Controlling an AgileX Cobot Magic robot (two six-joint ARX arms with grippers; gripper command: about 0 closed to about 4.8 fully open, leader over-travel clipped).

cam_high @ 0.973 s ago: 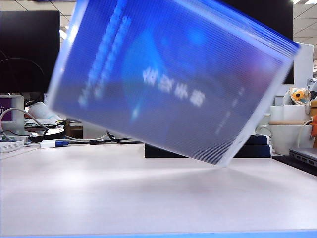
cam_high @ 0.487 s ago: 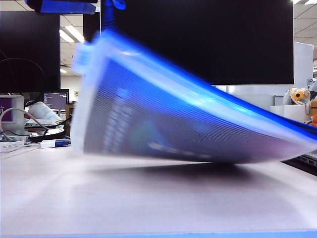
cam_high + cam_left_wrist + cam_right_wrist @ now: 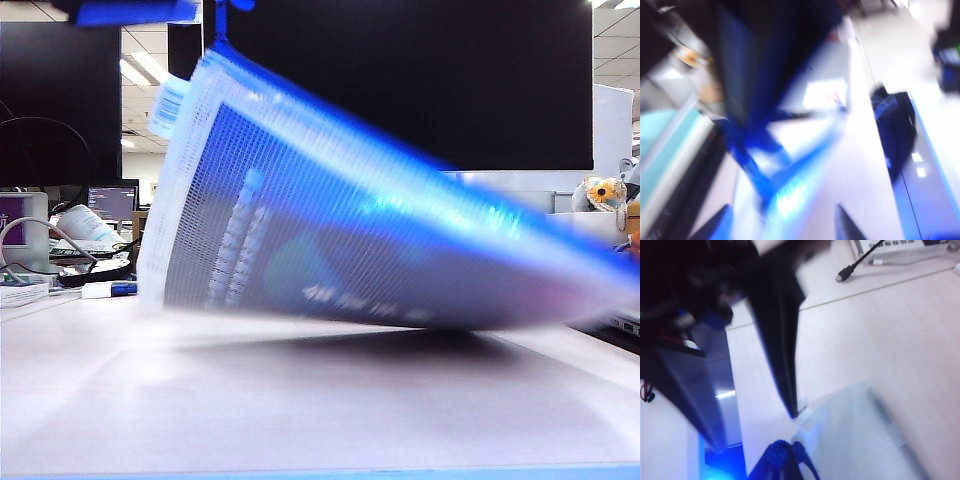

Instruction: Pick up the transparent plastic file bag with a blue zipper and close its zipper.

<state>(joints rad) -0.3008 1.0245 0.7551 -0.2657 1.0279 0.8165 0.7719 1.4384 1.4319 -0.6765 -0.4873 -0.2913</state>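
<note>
The transparent plastic file bag (image 3: 380, 250) hangs over the table, blurred, its left end high and its right end low near the tabletop. Blue print shows through its mesh, and the blue zipper (image 3: 330, 125) runs along its upper edge. In the right wrist view my right gripper (image 3: 787, 460) is shut on a corner of the file bag (image 3: 865, 435). My left gripper (image 3: 780, 225) is open, its dark fingertips (image 3: 717, 225) wide apart, with the blurred bag edge and zipper (image 3: 785, 192) between them. A blue part at the exterior view's top left looks like the left arm.
A large black monitor (image 3: 420, 80) stands behind the pale table (image 3: 300, 410). Cables and small items (image 3: 90, 275) lie at the far left, and white cups with a toy (image 3: 600, 200) at the right. A loose cable (image 3: 860, 260) lies on the table. A dark blue object (image 3: 895, 135) sits beside it.
The bag swung from a steep tilt facing the camera to a lower slant with its right end down. Over the last half second its left end rose slightly.
</note>
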